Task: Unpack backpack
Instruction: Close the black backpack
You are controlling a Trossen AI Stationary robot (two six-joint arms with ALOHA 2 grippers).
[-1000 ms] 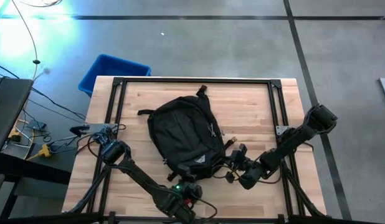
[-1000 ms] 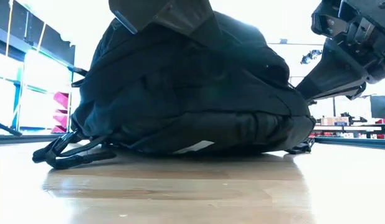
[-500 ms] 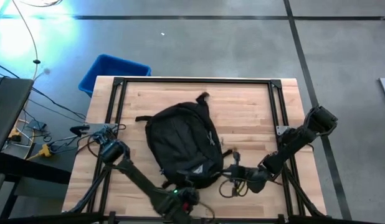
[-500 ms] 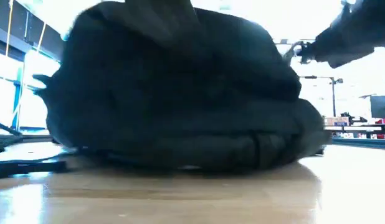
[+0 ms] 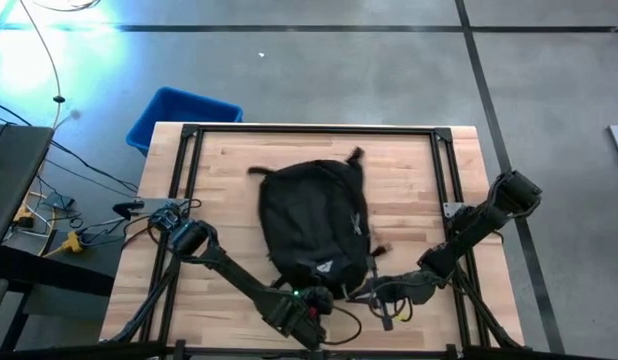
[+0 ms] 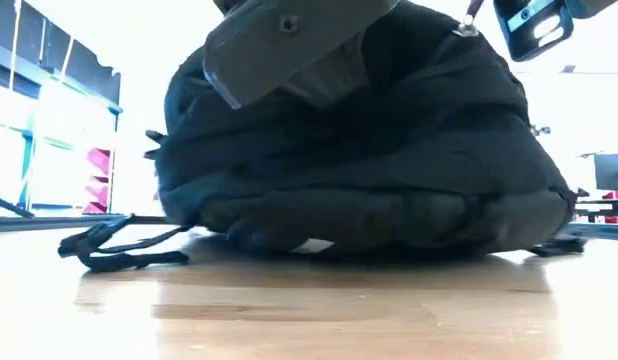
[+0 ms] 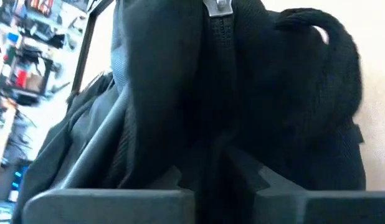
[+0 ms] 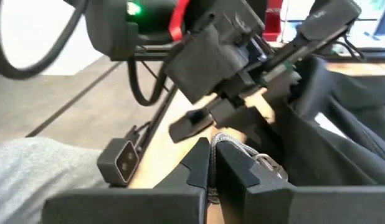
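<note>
Right end effector [image 8: 211, 163] clamped on zipper pull cord [image 8: 239, 149], likely to unzip backpack [image 5: 316, 220] at bench [image 5: 409, 180] centre; left end effector [image 5: 307, 297] on its near edge, you can't tell grip.

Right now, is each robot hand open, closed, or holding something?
Left gripper: against the backpack; nearly closed.
Right gripper: closed on the zipper pull.
</note>
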